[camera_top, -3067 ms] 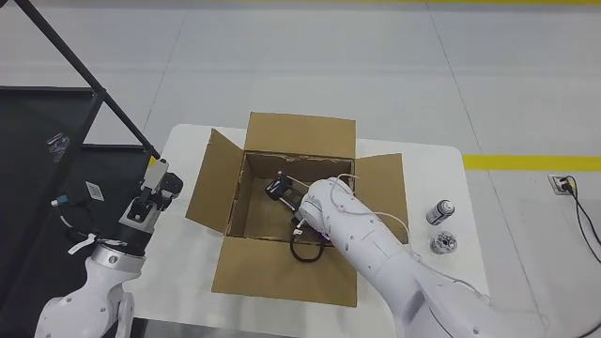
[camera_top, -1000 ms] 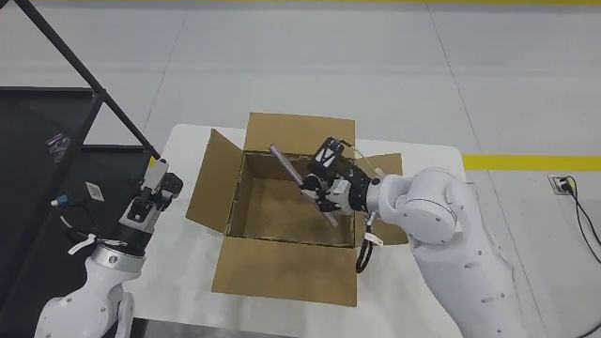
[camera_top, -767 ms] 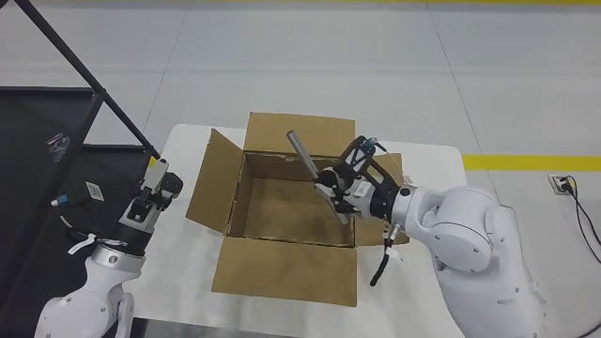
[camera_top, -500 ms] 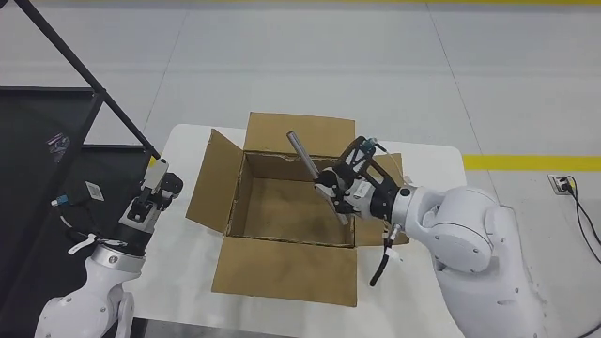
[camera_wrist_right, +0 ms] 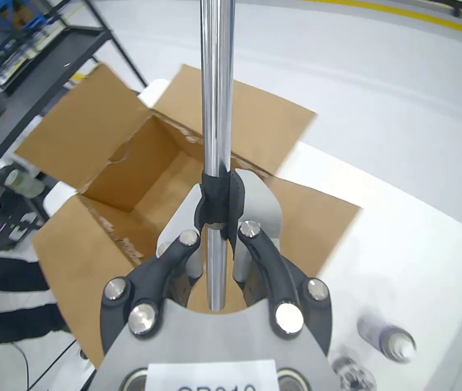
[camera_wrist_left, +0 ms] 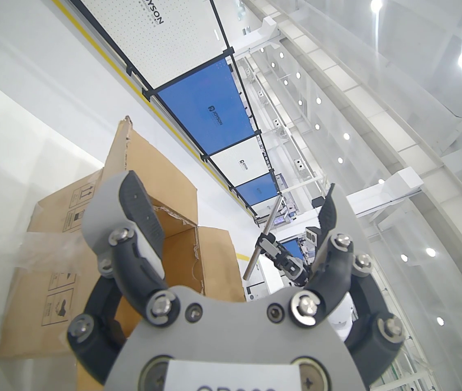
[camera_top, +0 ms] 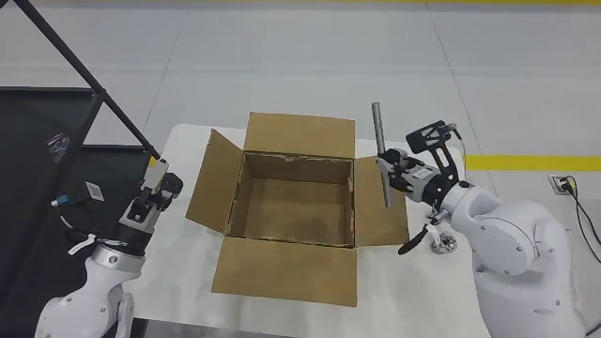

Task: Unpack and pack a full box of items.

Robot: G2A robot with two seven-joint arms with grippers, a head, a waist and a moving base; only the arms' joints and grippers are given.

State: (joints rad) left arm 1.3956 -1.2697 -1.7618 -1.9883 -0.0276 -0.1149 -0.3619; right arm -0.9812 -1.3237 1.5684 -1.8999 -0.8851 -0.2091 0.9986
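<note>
Cardboard box (camera_top: 286,272) sits open on the bench (camera_top: 188,253); right pincer (camera_top: 392,174) clamps a metal rod (camera_top: 379,145); left pincer (camera_top: 165,182) gapes wide.

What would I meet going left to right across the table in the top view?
Left end effector → open cardboard box → metal rod clamped in the right end effector → small round metal part.

Glossy metal rod (camera_wrist_right: 216,83), matt cardboard box (camera_top: 286,274)

Handling symbols (camera_wrist_left: 74,217) on box (camera_wrist_left: 198,254), logos (camera_wrist_left: 214,114) on panels (camera_wrist_left: 182,42)
</note>
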